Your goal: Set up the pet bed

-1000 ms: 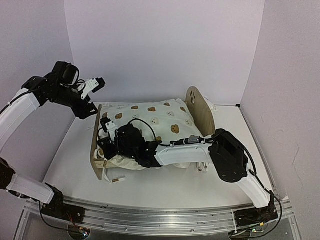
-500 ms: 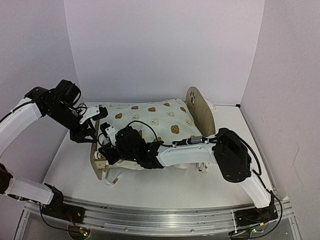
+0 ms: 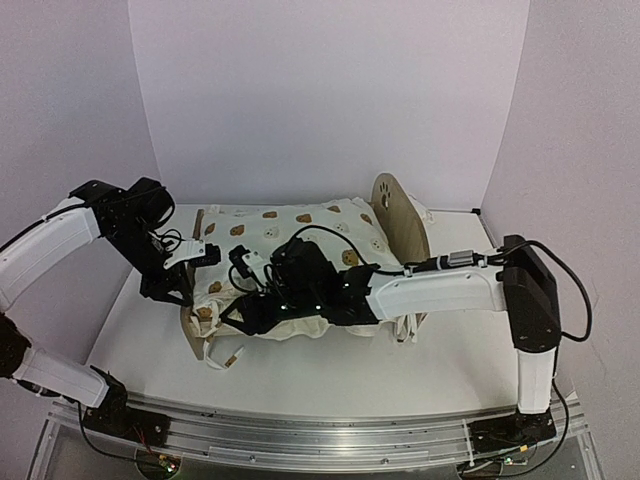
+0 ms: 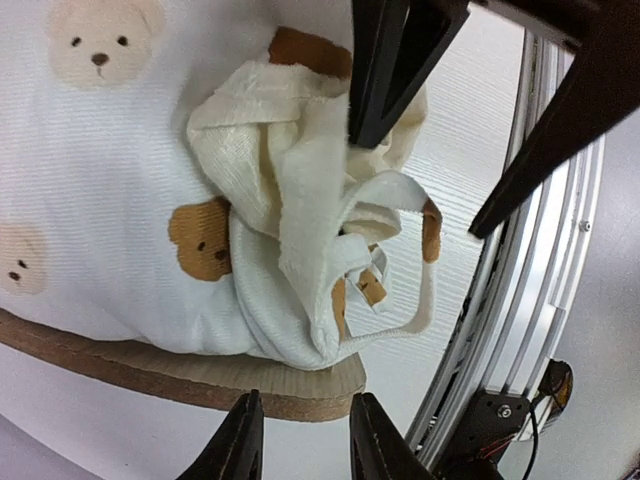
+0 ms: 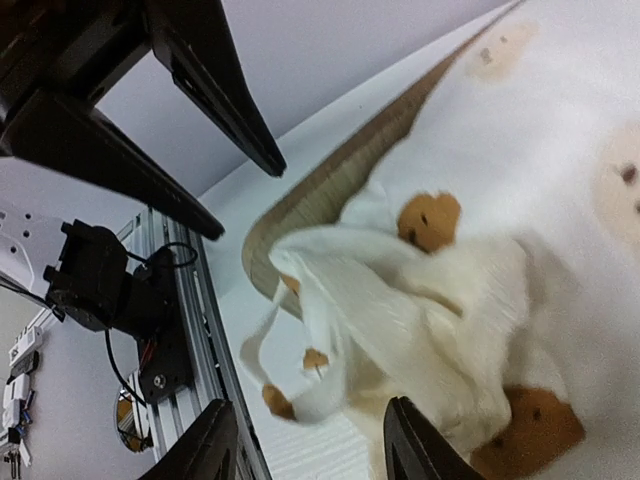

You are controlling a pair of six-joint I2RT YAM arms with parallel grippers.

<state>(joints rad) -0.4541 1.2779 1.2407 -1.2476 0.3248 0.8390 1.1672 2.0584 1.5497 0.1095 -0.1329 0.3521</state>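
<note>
Top external: pet bed [image 3: 405,235] sat on table [image 3: 330,385], footboard [image 3: 192,328] near-left, headboard [image 3: 392,200] far-right, bear-print bedding [image 3: 300,225] heaped on it. At footboard corner, left fingers [image 4: 240,445] narrowly parted, gripped nothing; right fingers [image 5: 205,445] wider apart, nothing held, over bunched bedding.

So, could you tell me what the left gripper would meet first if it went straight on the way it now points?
Most likely the bunched bear-print bedding on the pet bed, which lies just ahead of the left gripper. The wooden footboard edge lies off to one side, though depth is unclear.
</note>
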